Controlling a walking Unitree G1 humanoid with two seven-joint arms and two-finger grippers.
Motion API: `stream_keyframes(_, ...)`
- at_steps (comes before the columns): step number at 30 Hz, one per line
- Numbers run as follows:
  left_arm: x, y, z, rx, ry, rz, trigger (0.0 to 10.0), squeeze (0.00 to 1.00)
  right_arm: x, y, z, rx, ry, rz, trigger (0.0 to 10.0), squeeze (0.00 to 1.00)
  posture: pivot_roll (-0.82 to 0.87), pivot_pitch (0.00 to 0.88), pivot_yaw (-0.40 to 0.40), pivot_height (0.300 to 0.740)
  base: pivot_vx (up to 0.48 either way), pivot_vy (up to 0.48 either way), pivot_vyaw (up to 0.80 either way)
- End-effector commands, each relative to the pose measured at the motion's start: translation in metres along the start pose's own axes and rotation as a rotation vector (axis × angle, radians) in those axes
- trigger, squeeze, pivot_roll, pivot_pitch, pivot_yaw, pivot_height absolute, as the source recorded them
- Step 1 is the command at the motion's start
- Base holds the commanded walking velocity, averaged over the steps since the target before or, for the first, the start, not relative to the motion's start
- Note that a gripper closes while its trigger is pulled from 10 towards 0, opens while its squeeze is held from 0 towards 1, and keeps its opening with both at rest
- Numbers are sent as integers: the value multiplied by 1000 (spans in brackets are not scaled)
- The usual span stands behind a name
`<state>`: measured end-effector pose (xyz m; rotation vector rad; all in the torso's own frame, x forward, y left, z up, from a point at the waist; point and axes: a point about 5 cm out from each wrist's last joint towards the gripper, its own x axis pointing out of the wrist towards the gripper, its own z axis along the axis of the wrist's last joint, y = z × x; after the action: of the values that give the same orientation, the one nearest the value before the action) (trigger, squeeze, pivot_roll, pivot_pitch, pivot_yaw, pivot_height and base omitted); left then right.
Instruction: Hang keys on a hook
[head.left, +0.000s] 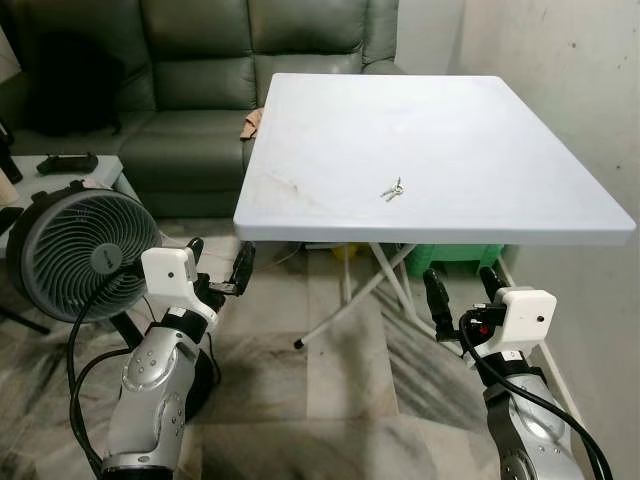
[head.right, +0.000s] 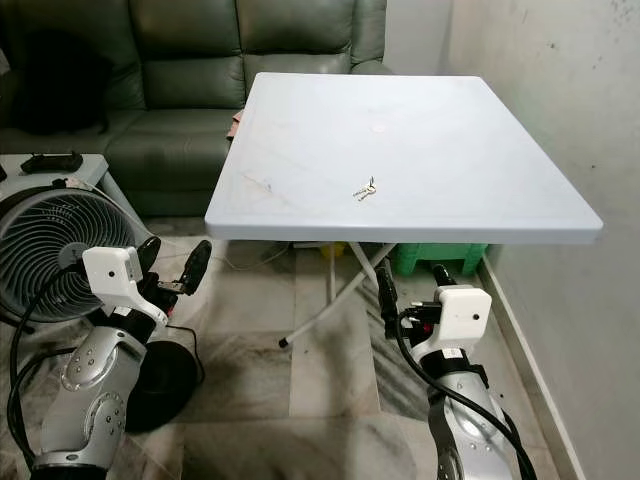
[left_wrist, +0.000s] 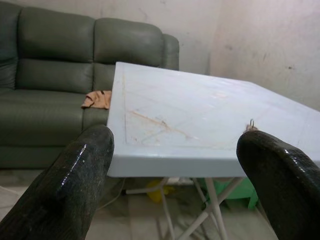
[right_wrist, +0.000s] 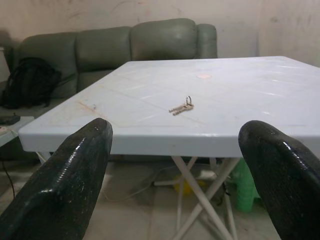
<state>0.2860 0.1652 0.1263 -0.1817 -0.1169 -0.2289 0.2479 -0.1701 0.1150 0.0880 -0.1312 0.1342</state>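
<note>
A small bunch of keys (head.left: 392, 189) lies on the white folding table (head.left: 480, 120), near its front edge and a little left of centre; the right wrist view shows the keys (right_wrist: 182, 106) too. My left gripper (head.left: 219, 270) is open in front of the table's front left corner, with nothing between its fingers. In front of the front right part of the table, my right gripper (head.left: 463, 293) is open as well and holds nothing. Both stay short of the table edge and higher than the tabletop.
A dark green sofa (head.left: 200, 70) stands behind the table, with a black bag (head.left: 75, 85) on it. A round fan (head.left: 80, 245) stands on the floor at my left. A wall (head.left: 580, 80) runs close along the table's right side. A green crate (head.left: 450, 258) sits under the table.
</note>
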Motion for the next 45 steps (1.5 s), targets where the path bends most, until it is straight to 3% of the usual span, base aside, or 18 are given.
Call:
stream_keyframes(1,1,0,1,-7,7,-16,10000,0,1,4,-1,3,4,4,10000,0,-30,0,37,740,0,251,0)
stream_keyframes(15,3,-1,2,-2,10,-27,10000,0,2,5,-1,9,-1,-5,10000,0,-30,0,44,740,0,254,0)
stream_keyframes(30,4,-4,3,-1,11,-33,10000,0,0,5,-1,12,0,-7,10000,0,-32,0,43,740,276,255,0)
stream_keyframes(45,3,-4,2,11,14,-27,10000,0,0,6,-2,14,2,0,10000,0,-28,0,39,740,308,0,0)
